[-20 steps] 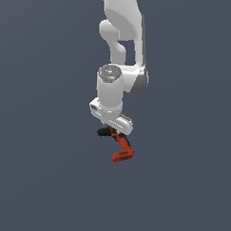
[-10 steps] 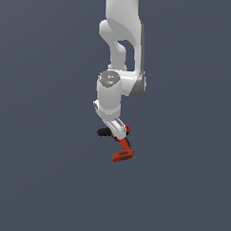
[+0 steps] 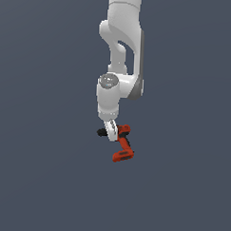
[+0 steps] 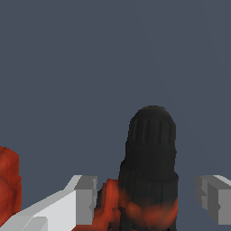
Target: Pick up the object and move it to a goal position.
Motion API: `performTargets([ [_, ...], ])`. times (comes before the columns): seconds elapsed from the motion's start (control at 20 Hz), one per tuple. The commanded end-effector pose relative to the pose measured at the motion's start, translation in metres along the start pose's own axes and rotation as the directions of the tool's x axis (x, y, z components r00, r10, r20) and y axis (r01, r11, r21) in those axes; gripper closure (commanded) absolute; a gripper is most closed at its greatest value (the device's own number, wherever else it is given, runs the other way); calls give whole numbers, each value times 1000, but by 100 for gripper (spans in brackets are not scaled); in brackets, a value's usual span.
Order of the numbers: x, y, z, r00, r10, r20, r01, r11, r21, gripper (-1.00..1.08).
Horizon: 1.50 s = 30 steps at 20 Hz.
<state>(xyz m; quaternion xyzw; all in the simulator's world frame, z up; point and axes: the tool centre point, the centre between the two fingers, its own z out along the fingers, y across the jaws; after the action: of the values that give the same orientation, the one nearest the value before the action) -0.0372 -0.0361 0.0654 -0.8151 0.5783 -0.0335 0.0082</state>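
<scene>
The object, a red-orange drill (image 3: 124, 146) with a black chuck end, lies on the dark grey floor below the white arm. My gripper (image 3: 110, 129) points down over the drill's chuck end. In the wrist view the black chuck (image 4: 151, 153) stands between the two grey fingertips of my gripper (image 4: 149, 198). The jaws are open, and a clear gap separates the chuck from one fingertip (image 4: 212, 198). The other fingertip (image 4: 85, 198) sits close against the drill's red body. Part of the red base (image 4: 8, 180) shows at the picture's edge.
Plain dark grey floor (image 3: 48, 181) surrounds the drill on all sides. No goal marker shows in either view.
The wrist has turned and dropped closer over the drill, so the hand now looks narrower in the exterior view. The drill has stayed in place.
</scene>
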Motion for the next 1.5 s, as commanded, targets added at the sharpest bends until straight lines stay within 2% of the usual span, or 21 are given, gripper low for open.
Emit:
performTargets([
  [0.0, 2, 3, 3, 998, 63, -9, -63, 998, 3, -60],
  [0.45, 6, 10, 9, 983, 179, -27, -179, 984, 11, -60],
  [0.8, 6, 10, 12, 983, 182, -27, -182, 983, 10, -60],
  [1.4, 7, 10, 40, 982, 187, -28, -187, 982, 11, -60],
  [1.45, 7, 10, 40, 982, 187, -28, -187, 982, 11, 108],
])
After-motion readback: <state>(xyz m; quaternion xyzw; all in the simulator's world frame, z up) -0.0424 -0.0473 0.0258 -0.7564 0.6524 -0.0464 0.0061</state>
